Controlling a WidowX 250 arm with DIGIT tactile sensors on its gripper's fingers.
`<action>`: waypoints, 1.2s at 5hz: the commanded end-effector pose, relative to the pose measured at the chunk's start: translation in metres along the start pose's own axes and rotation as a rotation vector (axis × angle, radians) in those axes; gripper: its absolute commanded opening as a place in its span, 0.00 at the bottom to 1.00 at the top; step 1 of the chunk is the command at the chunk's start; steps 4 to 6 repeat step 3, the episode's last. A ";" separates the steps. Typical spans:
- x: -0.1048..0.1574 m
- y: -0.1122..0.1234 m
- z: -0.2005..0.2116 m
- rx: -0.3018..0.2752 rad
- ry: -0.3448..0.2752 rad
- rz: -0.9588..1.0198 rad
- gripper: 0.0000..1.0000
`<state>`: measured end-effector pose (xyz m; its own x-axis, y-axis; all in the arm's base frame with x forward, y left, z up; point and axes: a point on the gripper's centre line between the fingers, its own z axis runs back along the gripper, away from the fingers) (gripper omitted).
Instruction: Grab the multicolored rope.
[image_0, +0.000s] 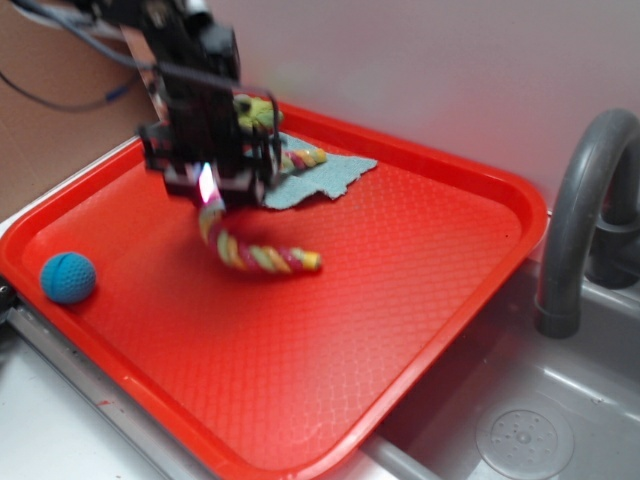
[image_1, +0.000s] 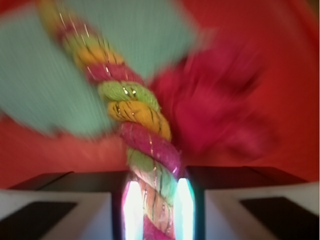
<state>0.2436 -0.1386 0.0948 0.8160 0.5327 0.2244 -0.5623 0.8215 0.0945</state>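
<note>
A small blue ball sits at the left edge of the red tray, close to the rim and well apart from everything else. The tray fills most of the exterior view and rests on a grey sink unit.

Further right, towards the far left part of the tray, the black gripper hangs over the multicolored rope. The wrist view shows its jaws pinching the rope: the twisted pink, yellow and green strands run up and to the left from between the two pale pads, which press against it on either side.

From the jaws, one part of the rope curves down and to the right, its end lying on the tray floor near the middle. The other part runs back and to the right, across a flat light-blue cloth that lies on the far side of the tray, just beside the gripper. The rope's far end shows its yellow tip on the cloth, and a separate green object is partly hidden behind the arm.

In the wrist view the cloth spreads behind the rope, blurred.

At the far right, a grey curved tap rises beside the tray, with a round drain in the sink near it.
</note>
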 end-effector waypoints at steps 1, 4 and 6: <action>0.032 0.039 0.110 -0.214 -0.036 0.121 0.00; 0.021 0.091 0.186 -0.304 -0.112 0.231 0.00; 0.021 0.091 0.186 -0.304 -0.112 0.231 0.00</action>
